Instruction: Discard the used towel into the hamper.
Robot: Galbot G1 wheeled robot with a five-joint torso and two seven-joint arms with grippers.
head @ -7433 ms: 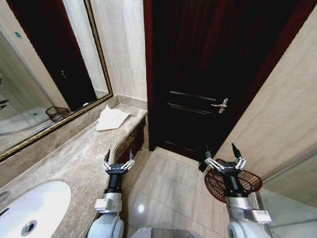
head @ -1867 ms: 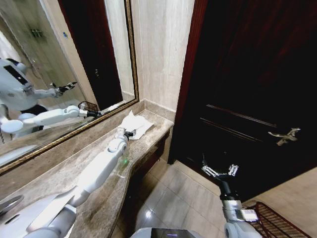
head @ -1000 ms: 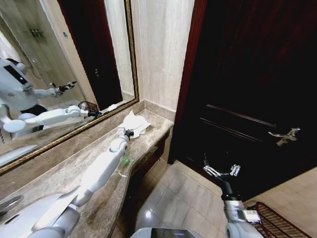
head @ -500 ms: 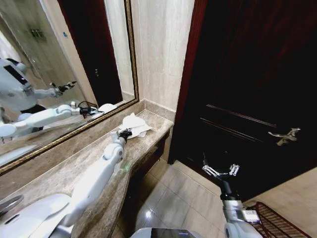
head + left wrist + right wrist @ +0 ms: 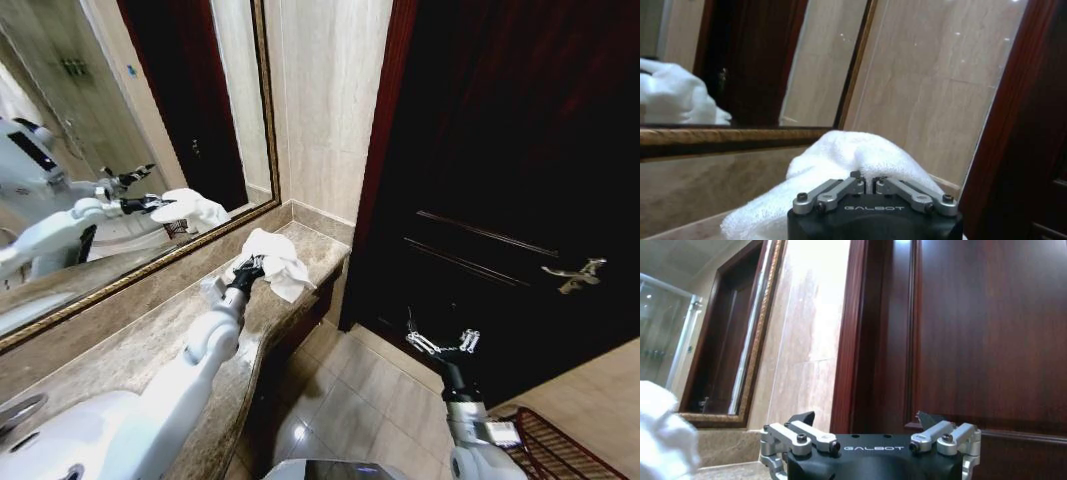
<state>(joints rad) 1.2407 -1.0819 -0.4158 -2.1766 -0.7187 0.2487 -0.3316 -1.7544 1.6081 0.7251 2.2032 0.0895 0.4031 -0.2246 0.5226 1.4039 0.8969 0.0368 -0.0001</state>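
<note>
The white towel (image 5: 278, 262) is bunched up and lifted a little above the far end of the marble counter (image 5: 150, 330), hanging from my left gripper (image 5: 247, 268). In the left wrist view the left gripper (image 5: 867, 181) is shut on a fold of the towel (image 5: 853, 152). My right gripper (image 5: 438, 345) is held open in the air in front of the dark door, with nothing between its fingers; it is also open in the right wrist view (image 5: 870, 429). Part of the reddish-brown wire hamper (image 5: 562, 448) shows on the floor at the lower right, beside the right arm.
A gold-framed mirror (image 5: 120, 150) runs along the wall behind the counter and reflects my arm and the towel. A white sink (image 5: 40, 440) is set in the counter's near end. The dark wooden door (image 5: 500, 180) with a lever handle (image 5: 572, 273) faces the tiled floor (image 5: 370, 400).
My left gripper has shut on the towel and raised it off the counter, gathering it into a hanging bunch. The right arm has moved down a little.
</note>
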